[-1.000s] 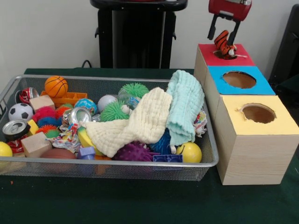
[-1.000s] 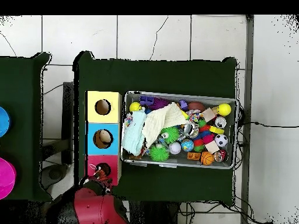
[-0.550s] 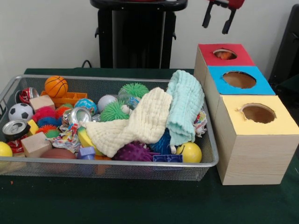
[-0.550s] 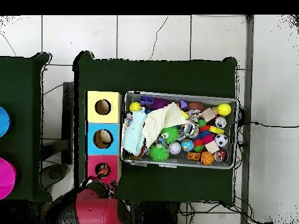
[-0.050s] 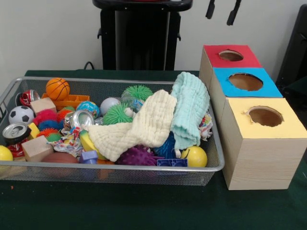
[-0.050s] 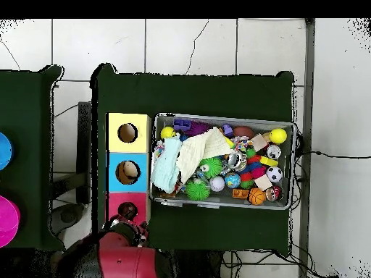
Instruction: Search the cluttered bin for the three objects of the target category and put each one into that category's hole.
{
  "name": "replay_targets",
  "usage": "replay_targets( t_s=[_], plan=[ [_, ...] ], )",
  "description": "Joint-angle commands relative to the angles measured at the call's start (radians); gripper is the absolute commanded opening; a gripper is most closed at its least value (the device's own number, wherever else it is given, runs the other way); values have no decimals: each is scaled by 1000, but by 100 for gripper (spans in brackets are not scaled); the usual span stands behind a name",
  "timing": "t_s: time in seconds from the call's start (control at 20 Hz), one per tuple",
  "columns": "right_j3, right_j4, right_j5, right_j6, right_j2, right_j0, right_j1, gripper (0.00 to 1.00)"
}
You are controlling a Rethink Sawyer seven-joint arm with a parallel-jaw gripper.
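Observation:
My gripper [image 5: 222, 10] hangs open and empty at the top edge, high above the red-topped box [image 5: 242, 50]; only its two black fingers [image 5: 233, 12] show. The red box's hole [image 5: 230, 55] looks dark, and I cannot make out anything inside it. In front of it stand the blue-topped box [image 5: 268, 88] and the yellow-topped box [image 5: 288, 127], each with a round hole. The wire bin [image 5: 120, 166] to the left is full of toys. In the overhead view the red arm [image 6: 123, 255] sits just below the red box [image 6: 116, 199].
A cream cloth [image 5: 144, 127] and a mint cloth [image 5: 189, 108] lie over the bin's right half. Around them are a basketball [image 5: 57, 88], a soccer ball [image 5: 21, 115], cans [image 5: 81, 118], wooden blocks [image 5: 36, 147], spiky balls [image 5: 138, 92] and a yellow ball [image 5: 194, 156].
The striped tiger toy left my gripper and dropped into the red box's hole. My gripper then rose until only its fingers show.

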Motion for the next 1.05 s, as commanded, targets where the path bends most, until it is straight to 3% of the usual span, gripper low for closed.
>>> replay_targets(
  t_s=[0.05,0.2,0.4,0.75,1.05],
  plan=[
    [30,-62,-84,-10,62,-144,7,100],
    [65,-101,-163,-30,91,-215,14,100],
    [70,-172,-236,-13,74,-252,49,100],
    [90,-263,-375,6,118,-355,109,100],
    [85,-319,-381,-6,149,-413,109,100]
  ],
)
